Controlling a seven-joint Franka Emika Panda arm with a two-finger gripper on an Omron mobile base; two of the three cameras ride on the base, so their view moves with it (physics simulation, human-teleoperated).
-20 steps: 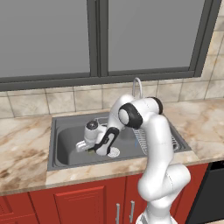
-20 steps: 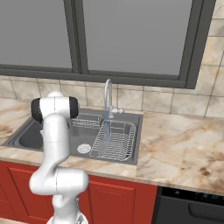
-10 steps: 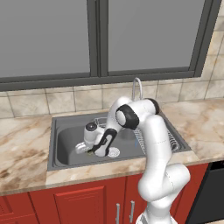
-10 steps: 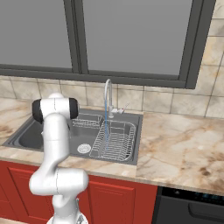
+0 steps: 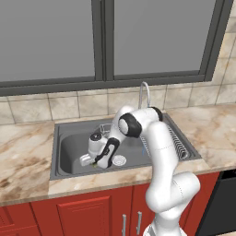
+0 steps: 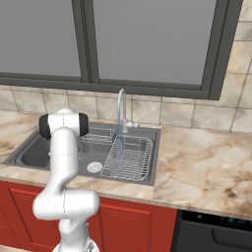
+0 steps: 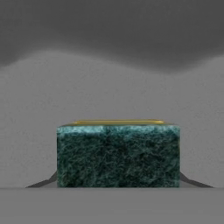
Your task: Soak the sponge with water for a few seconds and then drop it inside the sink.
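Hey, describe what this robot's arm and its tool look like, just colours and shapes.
The arm is glossy white, built of rounded tubular links with dark, near-black bands at the joints. It rises from a bulbous white base. The tool is a white hand with a dark casing and two small dark fingers. No cables are visible.
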